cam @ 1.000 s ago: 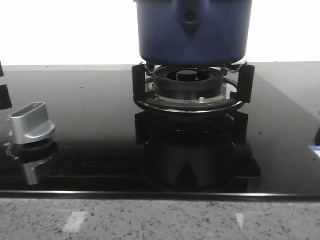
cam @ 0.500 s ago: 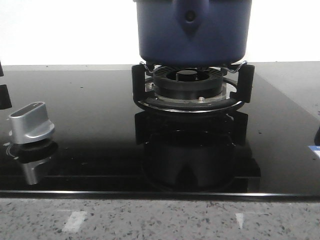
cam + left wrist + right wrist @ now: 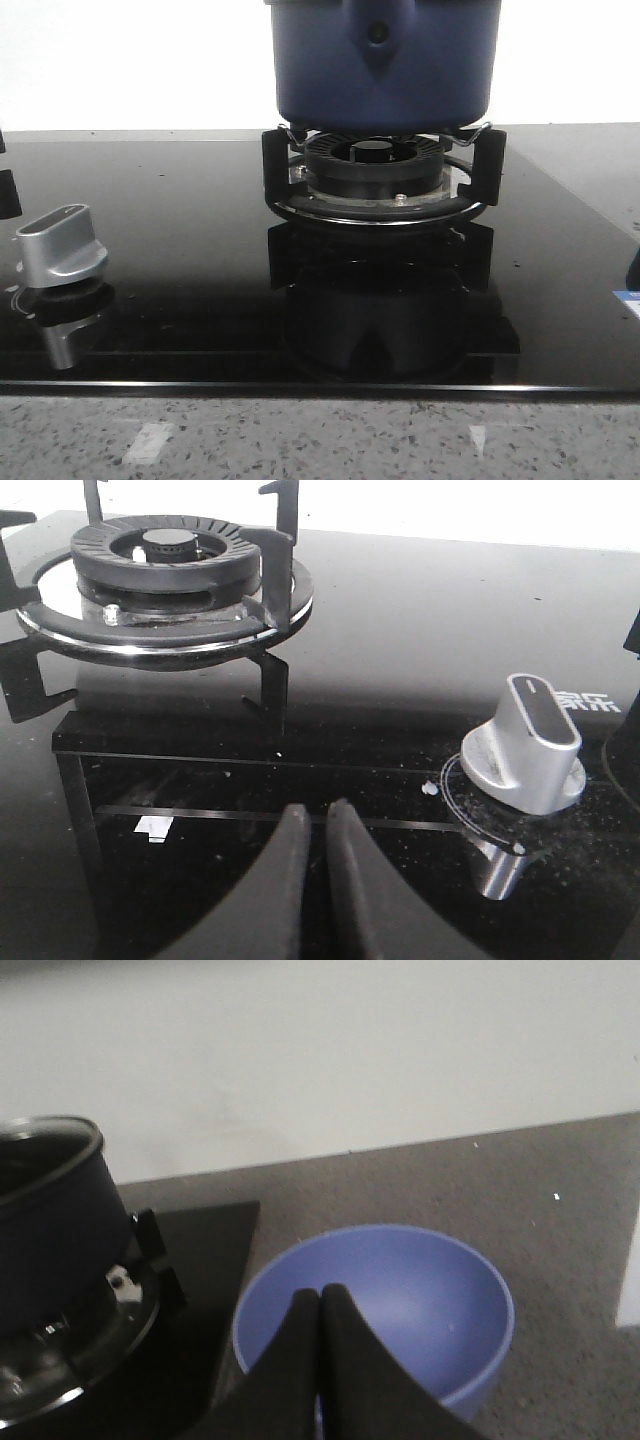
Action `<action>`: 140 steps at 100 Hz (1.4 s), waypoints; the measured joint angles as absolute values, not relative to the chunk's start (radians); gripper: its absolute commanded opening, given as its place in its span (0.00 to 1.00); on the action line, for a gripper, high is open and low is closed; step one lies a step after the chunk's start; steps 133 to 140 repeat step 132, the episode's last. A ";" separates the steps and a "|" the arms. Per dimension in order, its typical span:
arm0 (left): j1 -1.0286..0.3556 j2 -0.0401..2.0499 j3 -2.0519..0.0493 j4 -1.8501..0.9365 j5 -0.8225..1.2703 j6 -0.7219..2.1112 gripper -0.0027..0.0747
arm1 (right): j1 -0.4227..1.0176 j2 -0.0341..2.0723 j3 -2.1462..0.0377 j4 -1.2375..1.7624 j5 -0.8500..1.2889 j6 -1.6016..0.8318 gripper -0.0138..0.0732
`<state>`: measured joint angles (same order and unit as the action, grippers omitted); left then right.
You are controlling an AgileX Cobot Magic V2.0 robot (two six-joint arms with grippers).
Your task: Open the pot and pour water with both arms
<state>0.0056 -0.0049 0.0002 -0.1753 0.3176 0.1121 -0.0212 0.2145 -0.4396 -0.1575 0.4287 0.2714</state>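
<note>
The dark navy pot point(image 3: 385, 60) stands on the burner grate point(image 3: 385, 185) at the back middle of the black cooktop, its riveted handle mount facing me. The right wrist view shows the pot point(image 3: 50, 1230) from the side, with a shiny rim at its top. My right gripper point(image 3: 320, 1295) is shut on nothing and hangs over the near rim of a light blue bowl point(image 3: 410, 1300) beside the stove. My left gripper point(image 3: 312, 815) is shut on nothing, low over the glass between an empty burner point(image 3: 165, 570) and a silver knob point(image 3: 525, 745). Neither gripper touches the pot.
The silver knob point(image 3: 62, 245) sits at the cooktop's left front. A speckled stone counter point(image 3: 320, 440) runs along the near edge. The bowl rests on the grey counter point(image 3: 540, 1200), to the right of the stove. A white wall is behind.
</note>
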 measured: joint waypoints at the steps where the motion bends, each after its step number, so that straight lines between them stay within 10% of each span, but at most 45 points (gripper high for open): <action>1: 0.006 -0.005 0.000 -0.175 0.318 0.112 0.01 | -0.024 0.212 -0.428 -0.158 0.429 0.271 0.07; 41: 0.006 -0.005 0.000 -0.175 0.318 0.112 0.01 | -0.112 -0.006 0.000 -0.165 0.369 0.271 0.07; 140: 0.006 -0.005 0.000 -0.174 0.319 0.112 0.01 | -0.112 -0.008 0.008 -0.170 0.338 0.264 0.07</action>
